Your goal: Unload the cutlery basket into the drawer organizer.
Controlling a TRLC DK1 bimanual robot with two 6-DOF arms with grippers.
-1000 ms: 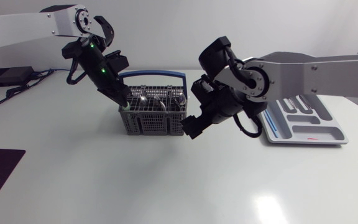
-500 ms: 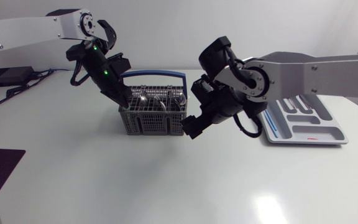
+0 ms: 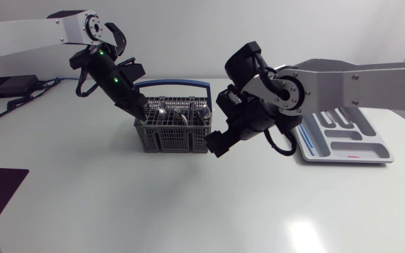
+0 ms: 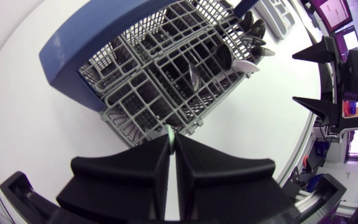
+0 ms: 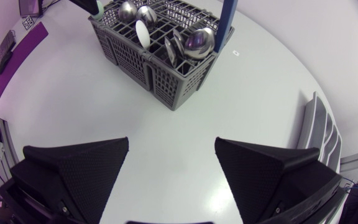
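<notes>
While several spoons (image 5: 194, 42) are seen standing in the cutlery basket (image 3: 174, 137) at mid-tabletop (image 3: 188, 211), the unloading is judged barely begun. Little is made out in the drawer organizer (image 3: 346, 145), set well apart at the right, beyond a blue piece (image 3: 308, 144) in one side slot. The left pincer (image 4: 171, 138) is pressed together on a thin pale sliver (image 4: 169, 132) over the basket's corner. The right pincer (image 5: 171, 144) is spread wide beside the basket, with nothing in it.
</notes>
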